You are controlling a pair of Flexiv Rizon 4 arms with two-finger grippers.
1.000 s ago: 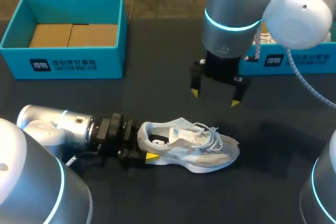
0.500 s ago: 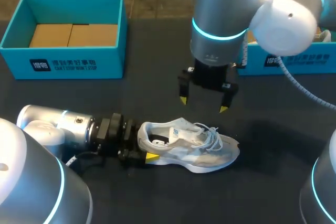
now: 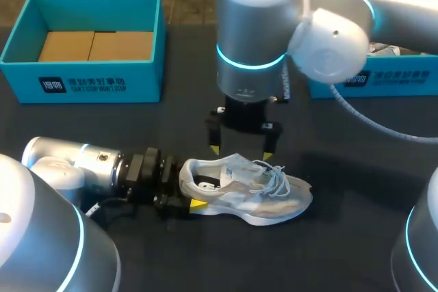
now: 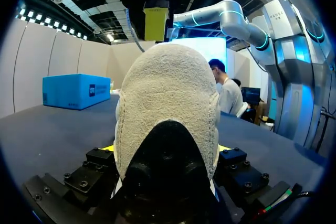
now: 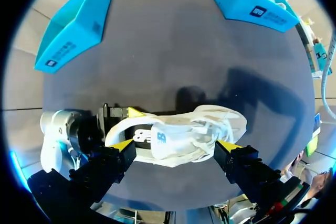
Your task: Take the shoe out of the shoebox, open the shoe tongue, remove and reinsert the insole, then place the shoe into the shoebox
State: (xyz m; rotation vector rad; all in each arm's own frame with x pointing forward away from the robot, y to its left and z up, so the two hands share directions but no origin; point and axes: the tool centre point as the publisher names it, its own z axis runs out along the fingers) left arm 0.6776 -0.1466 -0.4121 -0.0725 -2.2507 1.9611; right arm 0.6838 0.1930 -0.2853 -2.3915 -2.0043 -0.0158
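The dark desk holds an open blue shoebox at the far left, well apart from the shoe. My right arm hides part of a second blue box. The white shoe lies out on the desk, its long way running side to side, heel toward my left arm. The left tool grips the heel. The right tool hangs open just above the tongue, fingers spread along the shoe's length, so it looks nearer for the tongue. The insole shows through the heel opening.
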